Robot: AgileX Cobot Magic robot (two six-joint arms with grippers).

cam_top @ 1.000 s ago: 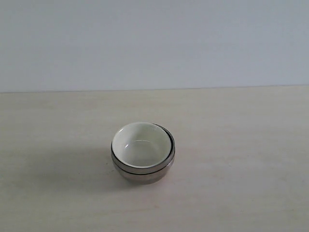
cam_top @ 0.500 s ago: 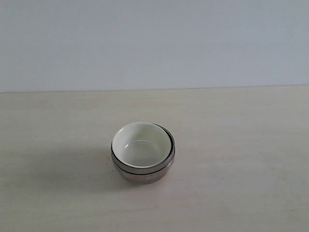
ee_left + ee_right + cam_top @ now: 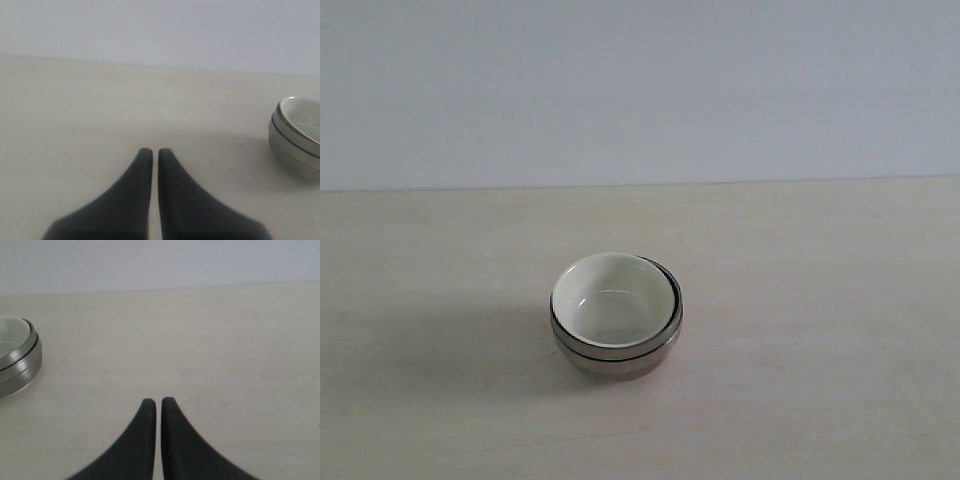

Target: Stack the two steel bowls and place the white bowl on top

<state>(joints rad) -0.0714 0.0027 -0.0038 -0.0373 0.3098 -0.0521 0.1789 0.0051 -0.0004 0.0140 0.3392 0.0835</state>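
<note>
The two steel bowls [image 3: 620, 358] stand nested one inside the other on the pale wooden table, with the white bowl [image 3: 610, 298] seated in them on top. This stack shows at the edge of the left wrist view as steel bowls [image 3: 295, 155] holding the white bowl [image 3: 306, 111], and at the edge of the right wrist view as steel bowls [image 3: 17, 367]. My left gripper [image 3: 151, 151] is shut with nothing in it, well clear of the stack. My right gripper [image 3: 156, 401] is shut and empty too. Neither gripper shows in the exterior view.
The light wooden table [image 3: 820, 300] runs back to a plain pale wall [image 3: 640, 90]. Only the stack stands on it.
</note>
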